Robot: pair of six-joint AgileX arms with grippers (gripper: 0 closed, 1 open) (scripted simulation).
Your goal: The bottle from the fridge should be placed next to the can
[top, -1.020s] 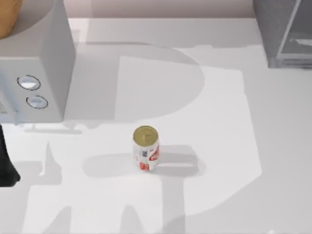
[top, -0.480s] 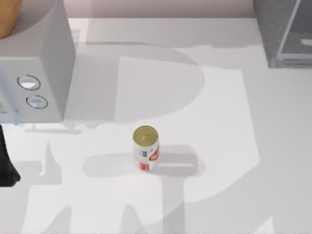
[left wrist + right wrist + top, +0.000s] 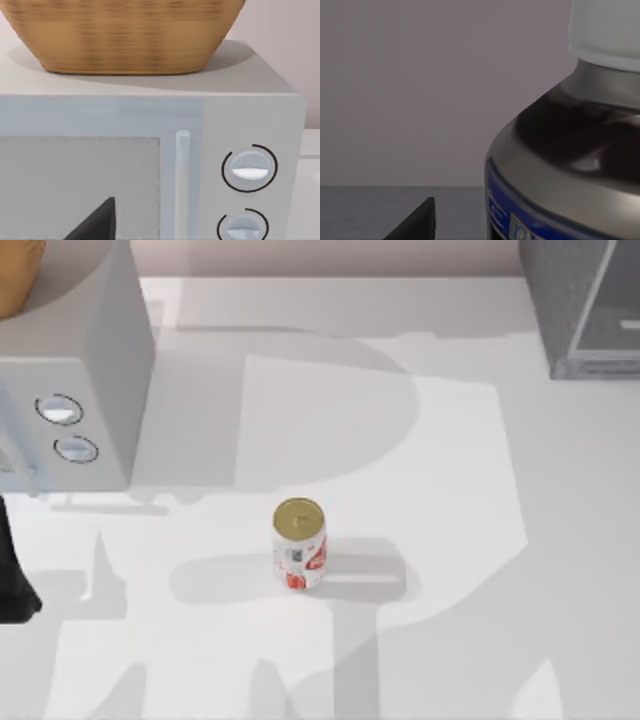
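The can (image 3: 298, 556), gold-topped with white and red sides, stands upright mid-table, a little toward the front. The fridge (image 3: 580, 305) is the dark speckled box with a pale panel at the back right corner. In the right wrist view the bottle (image 3: 570, 165) looms very close, with its white cap (image 3: 607, 30), a dark shoulder and a blue-edged label. My right gripper (image 3: 470, 235) is open, and its dark fingertip (image 3: 417, 222) stands apart from the bottle's side over a dark floor. My left arm (image 3: 12, 580) stays at the left edge, its gripper (image 3: 160, 235) open before the microwave.
A light grey microwave (image 3: 70, 380) with two round dials (image 3: 68, 430) fills the back left, and a wicker basket (image 3: 120, 35) sits on top of it. Bare white table lies on both sides of the can.
Shadows along the table's front right have shifted. The can and the left arm have not moved.
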